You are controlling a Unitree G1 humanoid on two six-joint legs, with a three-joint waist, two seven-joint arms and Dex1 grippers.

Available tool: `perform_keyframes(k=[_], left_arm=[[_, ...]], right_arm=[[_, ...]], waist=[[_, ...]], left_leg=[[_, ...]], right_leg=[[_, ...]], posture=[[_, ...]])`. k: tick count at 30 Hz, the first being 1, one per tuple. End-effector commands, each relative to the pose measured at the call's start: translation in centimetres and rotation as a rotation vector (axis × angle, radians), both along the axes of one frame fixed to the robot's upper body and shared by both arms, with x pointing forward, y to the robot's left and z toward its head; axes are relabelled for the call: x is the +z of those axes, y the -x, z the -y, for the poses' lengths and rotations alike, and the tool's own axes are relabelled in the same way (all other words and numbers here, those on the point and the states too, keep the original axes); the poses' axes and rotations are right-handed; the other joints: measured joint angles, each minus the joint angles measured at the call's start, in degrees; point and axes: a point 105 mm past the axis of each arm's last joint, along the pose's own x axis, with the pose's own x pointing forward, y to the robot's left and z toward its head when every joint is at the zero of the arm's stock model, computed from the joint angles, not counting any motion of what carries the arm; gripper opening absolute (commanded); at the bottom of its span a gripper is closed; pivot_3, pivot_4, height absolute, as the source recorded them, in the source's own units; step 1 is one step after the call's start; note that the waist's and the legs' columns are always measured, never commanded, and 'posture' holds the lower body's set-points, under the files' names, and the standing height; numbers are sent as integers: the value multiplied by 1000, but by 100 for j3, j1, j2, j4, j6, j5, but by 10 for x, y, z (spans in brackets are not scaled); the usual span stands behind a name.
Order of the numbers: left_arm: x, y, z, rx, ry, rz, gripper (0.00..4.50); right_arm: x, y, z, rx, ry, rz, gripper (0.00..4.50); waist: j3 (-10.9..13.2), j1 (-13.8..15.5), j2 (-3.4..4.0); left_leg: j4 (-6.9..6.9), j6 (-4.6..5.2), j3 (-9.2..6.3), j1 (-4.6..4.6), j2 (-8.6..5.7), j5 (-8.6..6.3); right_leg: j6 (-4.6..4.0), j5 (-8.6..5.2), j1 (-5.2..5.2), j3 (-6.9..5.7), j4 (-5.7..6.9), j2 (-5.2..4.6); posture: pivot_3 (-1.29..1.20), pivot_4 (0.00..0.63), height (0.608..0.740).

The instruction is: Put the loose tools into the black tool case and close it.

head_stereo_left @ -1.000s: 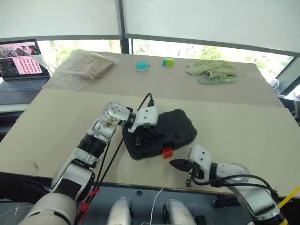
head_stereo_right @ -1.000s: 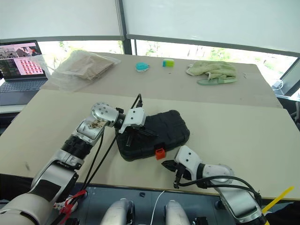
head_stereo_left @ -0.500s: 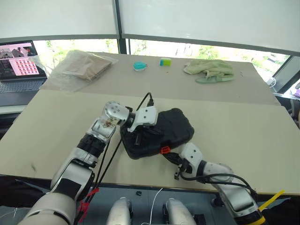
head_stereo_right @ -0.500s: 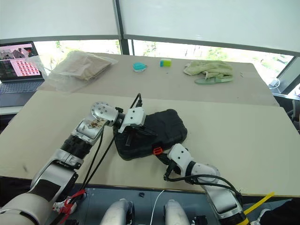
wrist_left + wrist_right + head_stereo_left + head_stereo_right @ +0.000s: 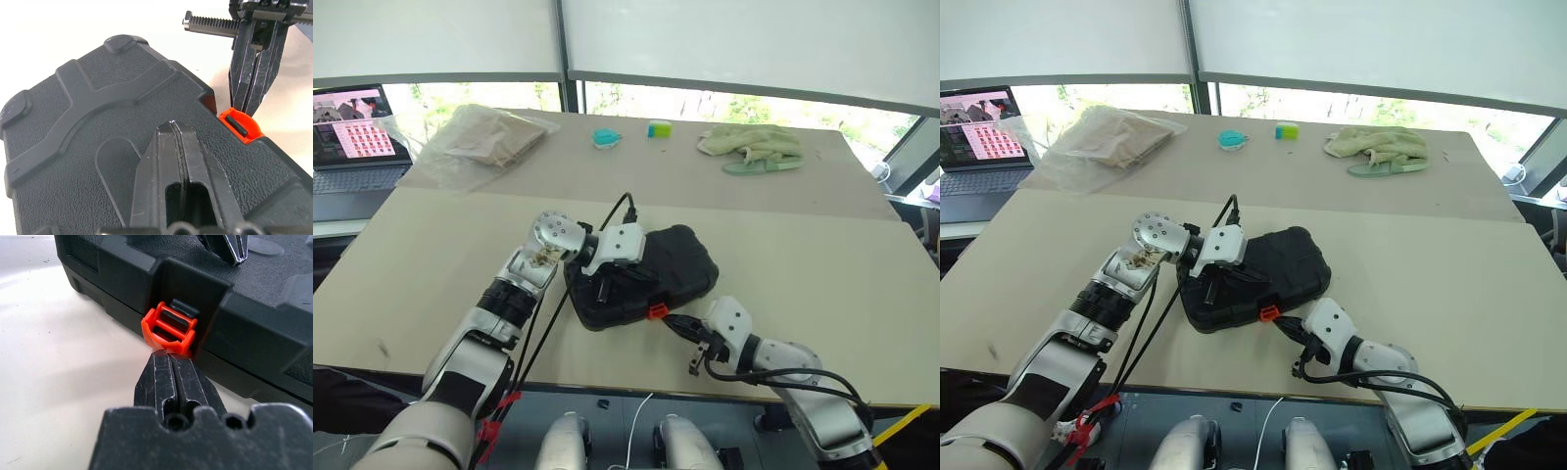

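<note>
A: Start with the head views. Where is the black tool case point(image 5: 641, 277)?

B: It lies lid up, closed, on the near part of the bench point(image 5: 822, 264), close to the front edge. The left gripper point(image 5: 604, 290) rests on top of its ribbed lid, jaws shut together with nothing between them. The right gripper point(image 5: 680, 324) sits low at the case's near side, its jaws pressed shut, tips at the orange latch point(image 5: 657, 311).

A: Anything else on the bench?

B: Farther back, a crumpled plastic bag point(image 5: 481, 140), a teal object point(image 5: 605, 137), a small yellow-and-blue block point(image 5: 658, 128) and a green cloth point(image 5: 754, 147). A laptop point(image 5: 352, 137) stands off to the left.

A: And the left wrist view?

B: The left jaws are closed flat, resting on the textured lid. Beyond them the orange latch shows at the case's edge, with the right gripper's closed fingers point(image 5: 254, 73) right beside it.

A: The right wrist view?

B: The right jaws are shut, empty, their tips touching the lower edge of the orange latch, which stands out from its recess in the case's front wall.
</note>
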Motion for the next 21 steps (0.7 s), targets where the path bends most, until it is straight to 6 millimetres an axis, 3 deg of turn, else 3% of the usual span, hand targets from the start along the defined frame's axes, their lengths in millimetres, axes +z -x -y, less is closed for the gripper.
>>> perform_keyframes(k=[1,2,6,11,15,21], left_arm=[[-27,2,-8,12,-107,-59,16],[-27,2,-8,12,-107,-59,16],[-28,3,-9,11,-109,-63,0],[-28,4,-7,6,-107,-65,0],[-28,4,-6,1,-109,-60,0],[-29,7,-7,-4,-111,-58,0]], right_arm=[[22,10,-3,36,-44,7,0],[21,12,-3,32,-50,-16,0],[19,16,-4,12,-73,-74,1088],[6,16,-3,3,9,-81,2812],[-5,8,2,-53,-16,-146,2812],[7,1,-10,-130,-200,-228,2812]], waist=[[0,5,0],[0,9,0],[-1,15,-1],[-1,16,-1],[-1,16,-1],[-1,16,-1]], left_leg=[[0,0,0,0,0,0],[0,0,-1,0,0,0],[-1,0,-1,0,-1,0],[-1,0,-1,0,-1,0],[-1,0,-1,0,-1,0],[-2,0,-2,0,-1,0]], right_leg=[[0,0,0,0,0,0],[0,0,1,0,0,0],[0,0,3,0,-2,-1],[0,-1,2,0,-2,-2],[0,-1,2,0,-3,-2],[0,-1,2,0,-3,-1]], posture=[[0,150,740],[0,150,740],[0,150,740],[0,150,740],[0,150,740],[0,150,740]])
